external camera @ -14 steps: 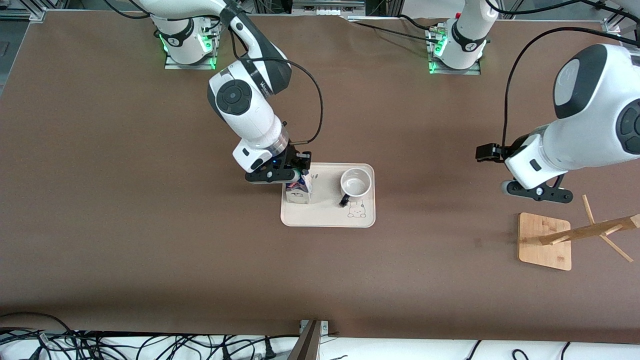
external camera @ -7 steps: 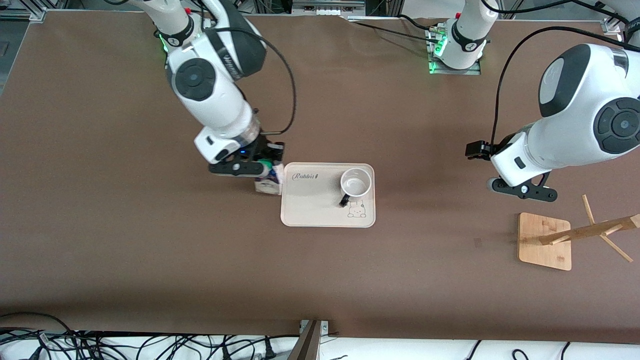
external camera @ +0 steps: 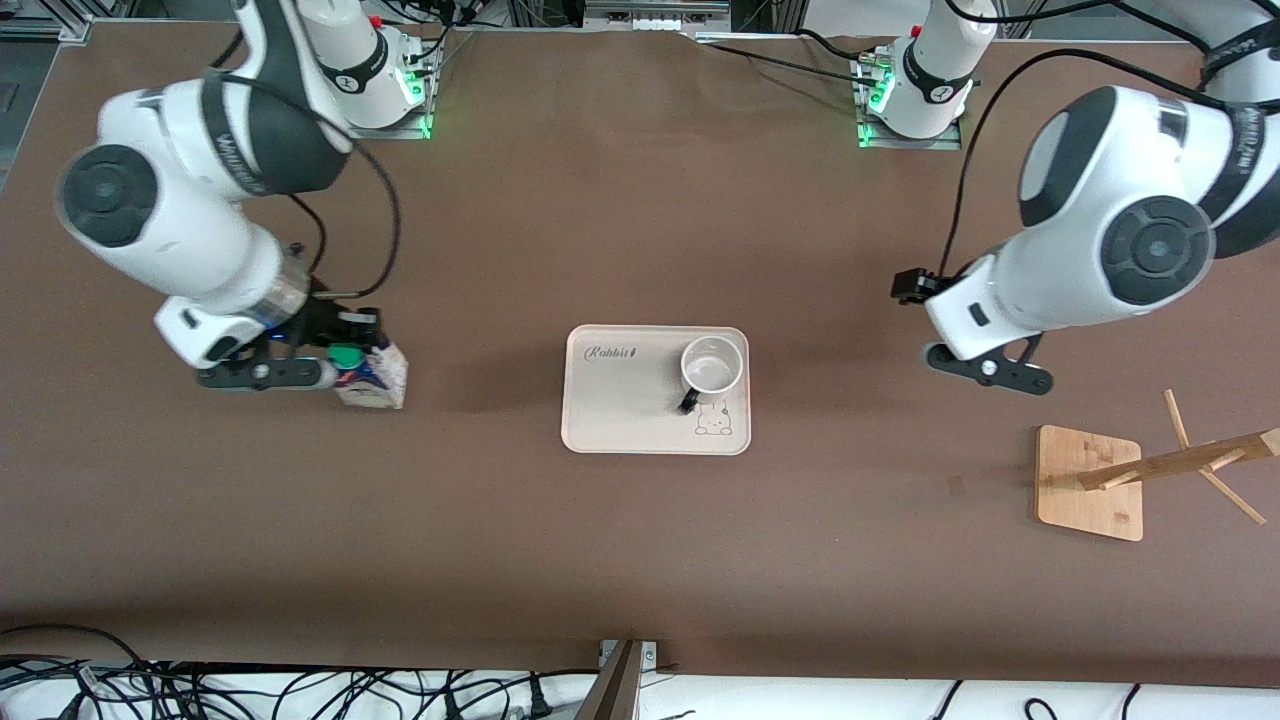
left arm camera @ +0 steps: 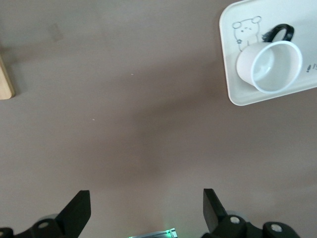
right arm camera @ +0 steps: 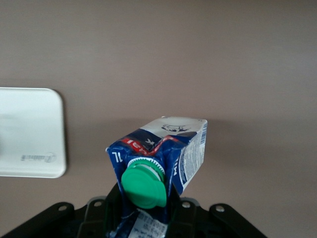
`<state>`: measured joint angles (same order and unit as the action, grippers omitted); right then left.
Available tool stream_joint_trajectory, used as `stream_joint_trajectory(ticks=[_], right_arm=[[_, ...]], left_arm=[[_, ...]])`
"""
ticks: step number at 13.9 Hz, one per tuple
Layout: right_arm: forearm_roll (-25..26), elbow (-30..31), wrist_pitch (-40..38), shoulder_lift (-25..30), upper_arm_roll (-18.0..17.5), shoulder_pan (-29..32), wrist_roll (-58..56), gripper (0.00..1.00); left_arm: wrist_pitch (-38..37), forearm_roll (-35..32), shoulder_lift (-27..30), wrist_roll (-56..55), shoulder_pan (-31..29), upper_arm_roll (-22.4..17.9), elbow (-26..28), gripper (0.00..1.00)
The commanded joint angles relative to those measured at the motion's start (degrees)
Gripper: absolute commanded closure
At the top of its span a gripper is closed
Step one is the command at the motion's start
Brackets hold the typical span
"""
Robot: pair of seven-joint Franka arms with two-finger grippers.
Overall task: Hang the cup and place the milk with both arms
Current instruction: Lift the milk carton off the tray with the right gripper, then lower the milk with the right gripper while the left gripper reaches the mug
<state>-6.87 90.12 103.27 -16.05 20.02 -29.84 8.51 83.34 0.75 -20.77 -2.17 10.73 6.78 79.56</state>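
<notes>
Clamped on the ridge of the small gable-top milk carton (external camera: 372, 377), dark blue and white with a round green cap, the right arm's black two-finger gripper (external camera: 340, 350) hangs over bare brown table (external camera: 620, 560) toward the right arm's end; the right wrist view shows the carton (right arm camera: 163, 153) gripped at its folded top, the cap pointing up at the camera and the carton's body hanging down over the tabletop. From this gripper, the cream rectangular tray (external camera: 620, 420) with rounded corners, a "Rabbit" script and a small bear drawing lies well apart toward the middle of the table, and a corner of it shows in the right wrist view (right arm camera: 29, 129). On that tray stands the white ceramic mug (external camera: 712, 368), upright and mouth up, its black handle pointing toward the front camera, just beside the bear drawing. The left arm's black two-finger gripper (external camera: 985, 368) is up over bare table toward the left arm's end, its fingers (left arm camera: 79, 210) spread wide with nothing between them; the left wrist view looks down on the tabletop with the mug (left arm camera: 270, 64) and the tray (left arm camera: 233, 94) off to one side. Near this gripper and closer to the front camera stands the bamboo mug rack (external camera: 1090, 482), a square wooden base with a slanting post and pegs.
</notes>
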Motion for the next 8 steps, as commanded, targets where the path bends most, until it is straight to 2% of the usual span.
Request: stream_joint_trajectory(ticks=[1,4,5,6,7,8], right_arm=[[-1.83,1.90,-1.93,2.34,4.22,-0.57,-5.33,0.72],[-6.30,3.92,-1.94,2.60,8.17,-0.57,-10.95,0.71],[-9.19,5.06,-1.24,2.43,10.36,-0.48,-14.28,0.71],[-14.35,6.02,-0.36,1.91,12.47,0.04,-19.71,0.71],[-17.27,7.51,0.17,1.81,13.19,1.00,-24.81,0.71],[-17.39,7.96,-0.26,2.25,13.29,1.88,-26.77,0.71]], left_arm=[[1.81,1.17,-1.64,-0.46,2.70,0.34,-1.42,0.00],[7.26,0.66,-3.48,-2.12,9.99,-0.01,-1.07,0.00],[7.71,0.40,-4.18,-3.09,11.75,0.07,-1.16,0.00],[7.72,0.13,-5.41,-4.06,12.64,0.07,-1.33,0.00],[8.59,0.13,-6.20,-5.46,13.69,0.07,-1.34,0.00],[9.99,0.04,-6.56,-7.47,14.75,0.25,-1.34,0.00]])
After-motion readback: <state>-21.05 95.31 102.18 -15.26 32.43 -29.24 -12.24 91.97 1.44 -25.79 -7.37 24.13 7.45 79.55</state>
